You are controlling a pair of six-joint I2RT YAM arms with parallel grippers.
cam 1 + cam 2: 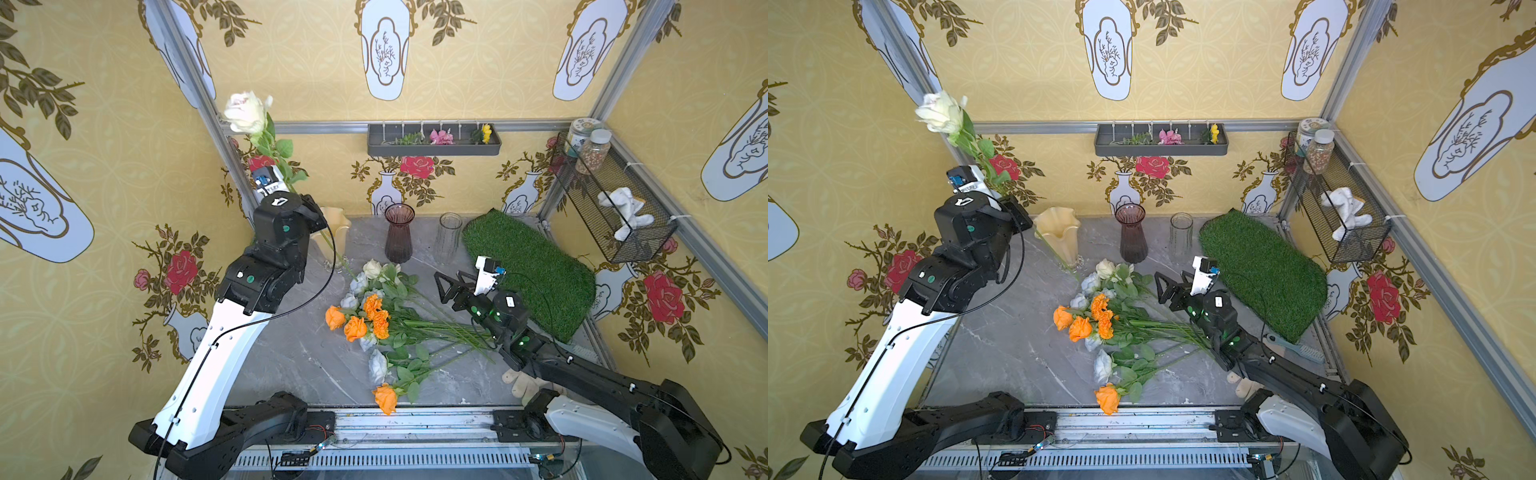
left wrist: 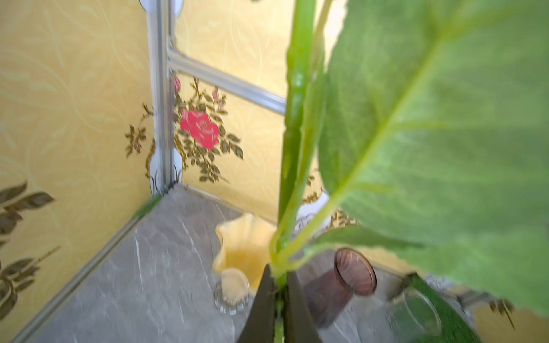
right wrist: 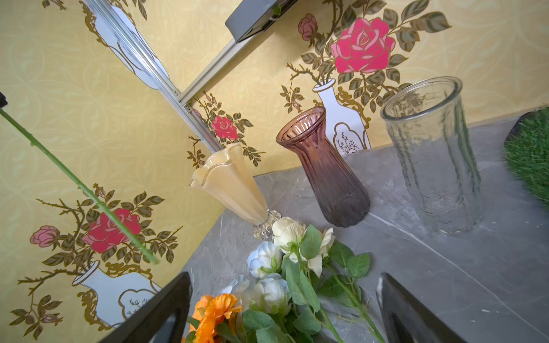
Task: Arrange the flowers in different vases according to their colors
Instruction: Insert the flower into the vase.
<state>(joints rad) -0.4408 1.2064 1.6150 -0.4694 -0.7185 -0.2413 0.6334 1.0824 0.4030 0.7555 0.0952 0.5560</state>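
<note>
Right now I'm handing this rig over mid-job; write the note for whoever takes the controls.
Left gripper: jaws shut on the stem of a cream-white rose, held high near the cream-yellow vase, stem tip outside it.
Right gripper: jaws open, empty, above the flower pile.
Done: nothing; cream-yellow vase, purple vase and clear vase are empty.
To do: place this rose, then sort the orange, cream-white and pale blue flowers by colour.

In both top views we look down from high over the front edge onto the whole tabletop (image 1: 291,365), facing the back wall (image 1: 316,75). Our left wrist view sits close against a flower stem (image 2: 294,118); our right wrist view looks low across that tabletop. All four share the cream vase (image 2: 240,249), purple vase (image 3: 323,169) and clear vase (image 3: 433,154).
</note>
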